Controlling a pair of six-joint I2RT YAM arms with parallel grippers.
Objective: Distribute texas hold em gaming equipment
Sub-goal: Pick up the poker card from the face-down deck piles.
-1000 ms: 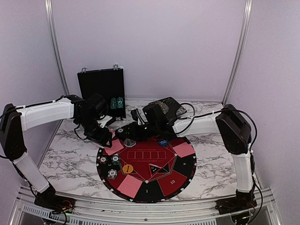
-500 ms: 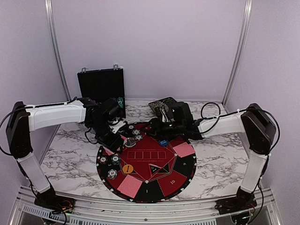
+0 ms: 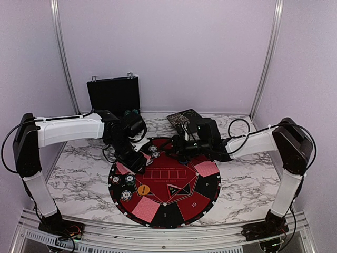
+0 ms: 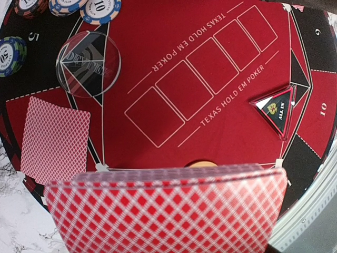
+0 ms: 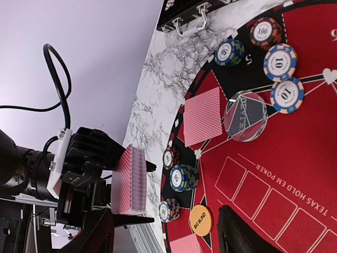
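Note:
A deck of red-backed cards fills the bottom of the left wrist view, and my left gripper is shut on it above the mat's left edge. The right wrist view shows that deck side-on between the left fingers. My right gripper hangs open and empty over the far part of the mat. Below it lie three striped chips, a green chip, the clear dealer disc and one card. Nearer stand three chip stacks and the orange big-blind disc.
A black case stands upright at the back left, with a second black tray lying behind the mat. More cards rest at the mat's right and front. An all-in triangle sits near the mat's middle.
My right gripper opened and drew back to the right, leaving chips at the mat's far left. My left gripper carried the deck rightward, over the mat's edge.

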